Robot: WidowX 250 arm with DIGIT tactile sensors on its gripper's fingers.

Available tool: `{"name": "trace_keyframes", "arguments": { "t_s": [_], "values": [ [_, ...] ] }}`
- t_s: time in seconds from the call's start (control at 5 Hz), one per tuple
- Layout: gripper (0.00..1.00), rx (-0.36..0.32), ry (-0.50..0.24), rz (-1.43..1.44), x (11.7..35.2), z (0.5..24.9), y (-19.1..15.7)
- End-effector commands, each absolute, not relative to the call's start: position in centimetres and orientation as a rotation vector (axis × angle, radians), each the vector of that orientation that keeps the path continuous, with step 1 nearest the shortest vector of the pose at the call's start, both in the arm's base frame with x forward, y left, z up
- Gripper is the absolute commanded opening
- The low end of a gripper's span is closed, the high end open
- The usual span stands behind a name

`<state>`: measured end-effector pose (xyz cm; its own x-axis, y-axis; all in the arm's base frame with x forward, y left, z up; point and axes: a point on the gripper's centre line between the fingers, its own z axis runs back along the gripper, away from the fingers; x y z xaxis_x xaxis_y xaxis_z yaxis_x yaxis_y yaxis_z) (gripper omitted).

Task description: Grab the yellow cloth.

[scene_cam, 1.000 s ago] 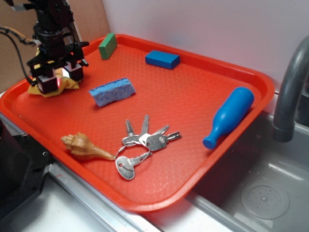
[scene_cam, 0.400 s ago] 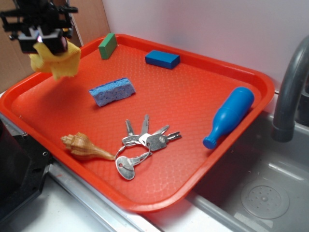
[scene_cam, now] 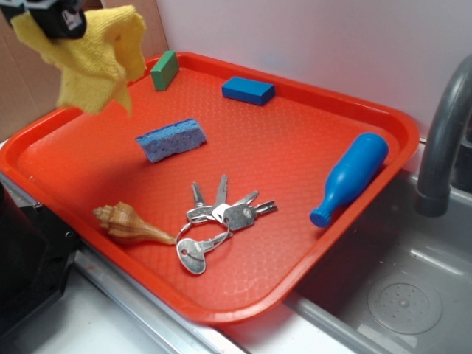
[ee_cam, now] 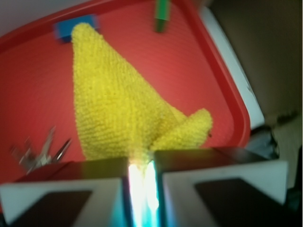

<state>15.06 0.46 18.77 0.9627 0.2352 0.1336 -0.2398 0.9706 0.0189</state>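
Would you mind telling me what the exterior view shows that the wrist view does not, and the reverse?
Only the exterior view shows the blue sponge, seashell, blue bottle and faucet. Only the wrist view shows the gripper close up, jaws pressed together on the yellow cloth, which hangs from them. Both show the cloth clear of the red tray, the keys, the green block and the blue block.

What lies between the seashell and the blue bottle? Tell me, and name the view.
The bunch of keys lies between the seashell and the blue bottle, on the red tray. The exterior view shows it.
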Motion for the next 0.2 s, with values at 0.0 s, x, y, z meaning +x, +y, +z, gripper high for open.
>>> {"name": "trace_keyframes", "arguments": {
  "t_s": [0.0],
  "values": [
    [0.00,-0.016,-0.190,0.055,13.84,21.86,1.25]
  ]
}}
